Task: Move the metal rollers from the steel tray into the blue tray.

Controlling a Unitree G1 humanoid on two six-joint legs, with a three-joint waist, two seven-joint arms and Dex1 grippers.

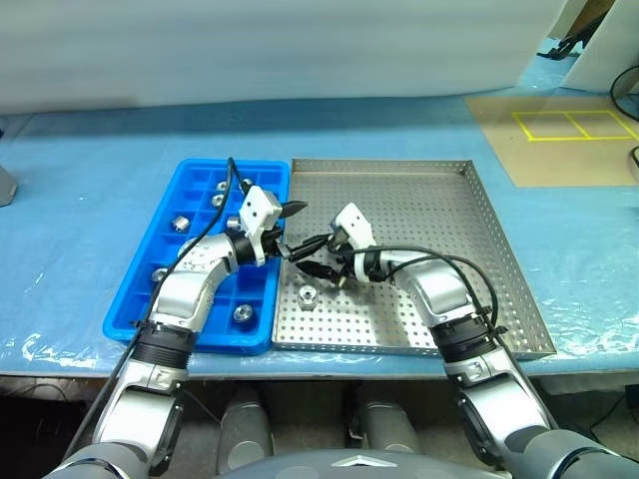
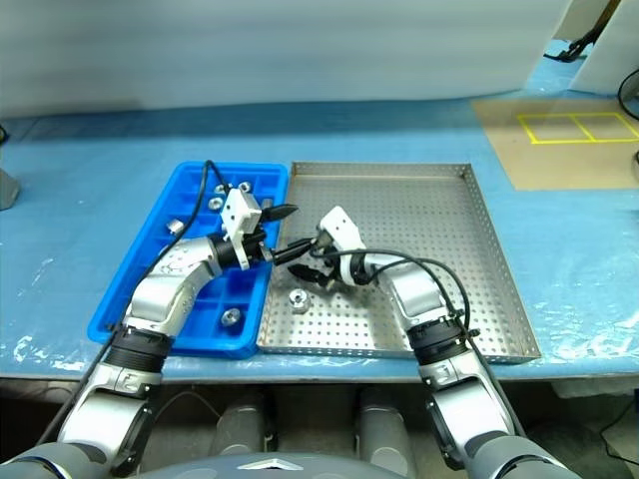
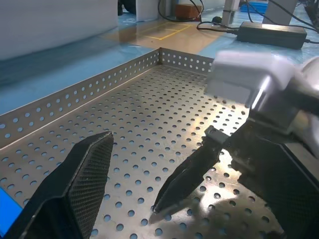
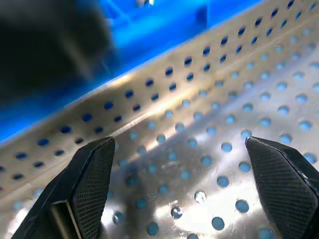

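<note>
The steel tray (image 1: 449, 230) lies at centre right, with the blue tray (image 1: 150, 294) against its left side. One metal roller (image 1: 308, 295) rests on the steel tray's perforated floor near the front left corner. Several more rollers sit in blue tray compartments, such as one at the back (image 1: 181, 223) and one at the front (image 1: 242, 314). My left gripper (image 1: 293, 230) reaches level over the seam between the two trays, open and empty. Facing it just above the steel floor is my right gripper (image 1: 303, 259), also open and empty, with both fingers (image 4: 89, 189) wide apart. The roller lies slightly in front of both.
A blue cloth covers the table (image 1: 90, 140). A brown board (image 1: 529, 150) with yellow taped squares lies at the back right. A white wall runs along the back. Black cables loop off both wrists. The two grippers stand very close, tips nearly meeting.
</note>
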